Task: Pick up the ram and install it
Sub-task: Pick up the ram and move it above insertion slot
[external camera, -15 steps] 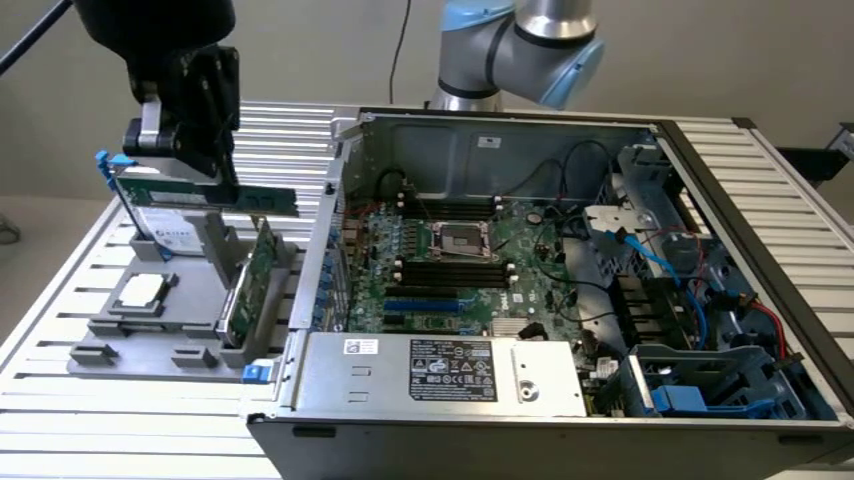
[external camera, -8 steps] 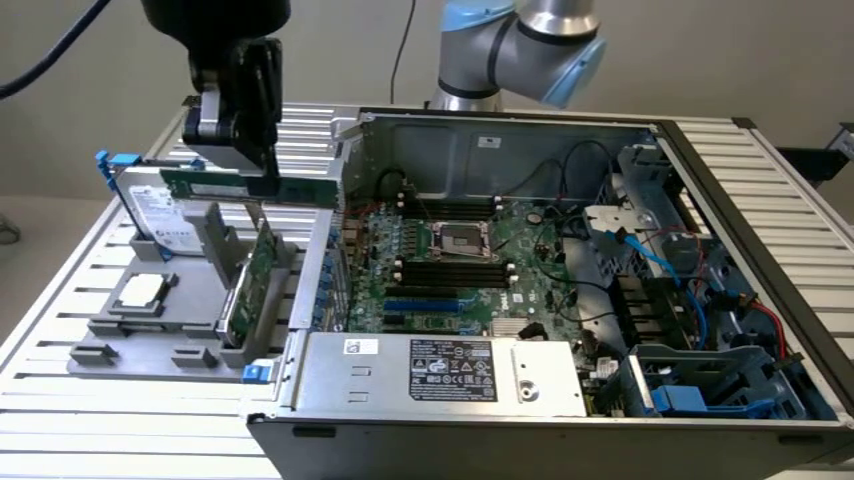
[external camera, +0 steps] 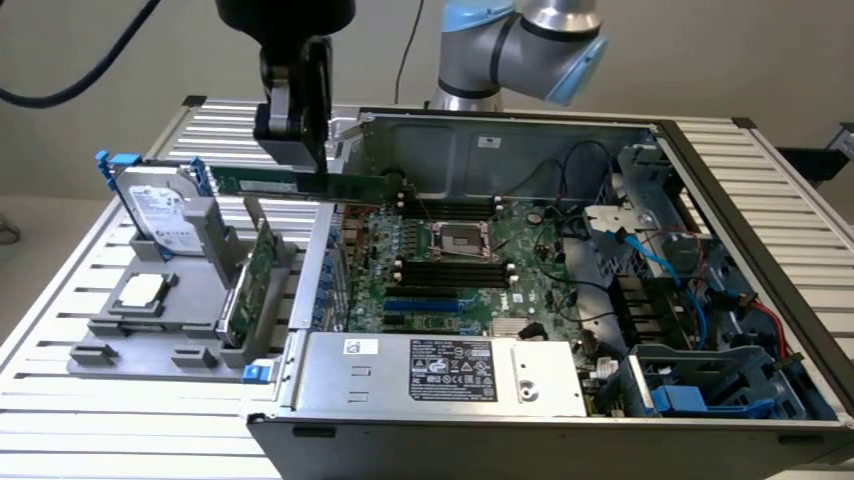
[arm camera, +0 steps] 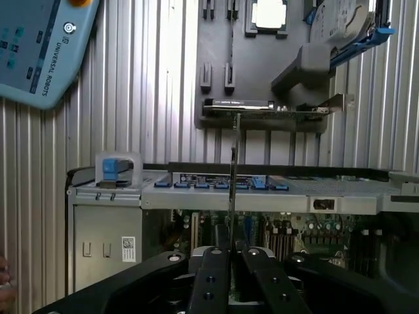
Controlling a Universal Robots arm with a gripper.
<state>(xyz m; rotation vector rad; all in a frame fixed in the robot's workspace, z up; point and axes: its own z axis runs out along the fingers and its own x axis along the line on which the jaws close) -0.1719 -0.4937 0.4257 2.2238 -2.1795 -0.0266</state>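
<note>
The ram (external camera: 274, 184), a long thin green stick, hangs level in the air above the left wall of the open computer case (external camera: 334, 290). My gripper (external camera: 316, 172) comes down from above and is shut on it near its middle. In the wrist view the ram (arm camera: 233, 163) is seen edge-on as a thin dark line running out from between my gripper's (arm camera: 230, 254) black fingers (arm camera: 211, 275). The black memory slots (external camera: 454, 270) lie on the motherboard beside the processor socket (external camera: 461, 237), lower and toward the exterior view's right of the ram.
A grey holder tray (external camera: 134, 335) on the slatted table carries a hard drive (external camera: 154, 210), a processor chip (external camera: 140, 290) and an upright green expansion card (external camera: 254, 280). The case's power supply (external camera: 441, 375) is at the front, cables and blue drive bays (external camera: 667, 290) at the right. A teach pendant (arm camera: 39, 46) lies on the table.
</note>
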